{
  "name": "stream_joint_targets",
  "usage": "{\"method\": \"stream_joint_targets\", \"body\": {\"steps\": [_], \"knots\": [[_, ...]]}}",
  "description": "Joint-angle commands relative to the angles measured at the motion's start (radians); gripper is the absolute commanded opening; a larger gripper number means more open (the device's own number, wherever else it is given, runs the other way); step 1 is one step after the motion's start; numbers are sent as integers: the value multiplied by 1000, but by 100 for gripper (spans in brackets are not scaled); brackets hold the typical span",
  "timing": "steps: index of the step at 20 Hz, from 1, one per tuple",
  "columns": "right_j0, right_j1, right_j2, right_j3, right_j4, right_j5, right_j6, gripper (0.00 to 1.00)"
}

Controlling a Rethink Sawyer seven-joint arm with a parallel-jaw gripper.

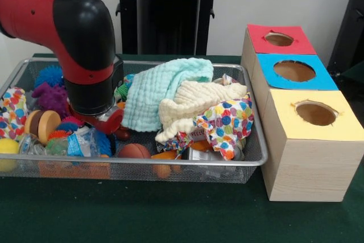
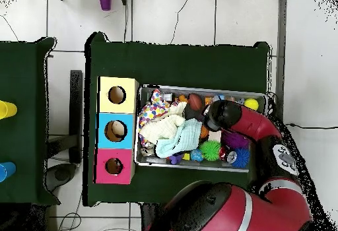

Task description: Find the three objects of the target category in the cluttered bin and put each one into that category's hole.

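Observation:
The wire mesh bin (image 1: 187, 164) is full of toys and cloths; it also shows in the overhead view (image 2: 198, 89). The hole (image 1: 278, 39) in the red-topped box is the farthest of the three, and shows in the overhead view (image 2: 113, 166). My gripper (image 1: 107, 123) is down among the toys in the bin's left half, beside a mint green cloth (image 1: 156, 89). The black and red wrist hides most of it. In the overhead view the arm (image 2: 222, 115) covers it.
A blue-topped box (image 1: 293, 71) and a yellow-topped box (image 1: 314, 113) stand beside the red one. The bin holds a cream knitted cloth (image 1: 196, 102), a polka-dot cloth (image 1: 227, 120), a purple spiky toy (image 1: 50, 96), a brown ball (image 1: 134, 151) and a yellow ball (image 1: 7, 147).

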Motion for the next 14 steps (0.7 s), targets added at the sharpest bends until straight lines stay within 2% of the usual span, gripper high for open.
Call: {"method": "stream_joint_targets", "body": {"steps": [1,8,14], "knots": [[-67,171,8,-79,-143,-116,-70,100],[-76,182,9,-48,-161,-155,-36,100],[-31,32,3,162,-155,-178,45,100]]}}
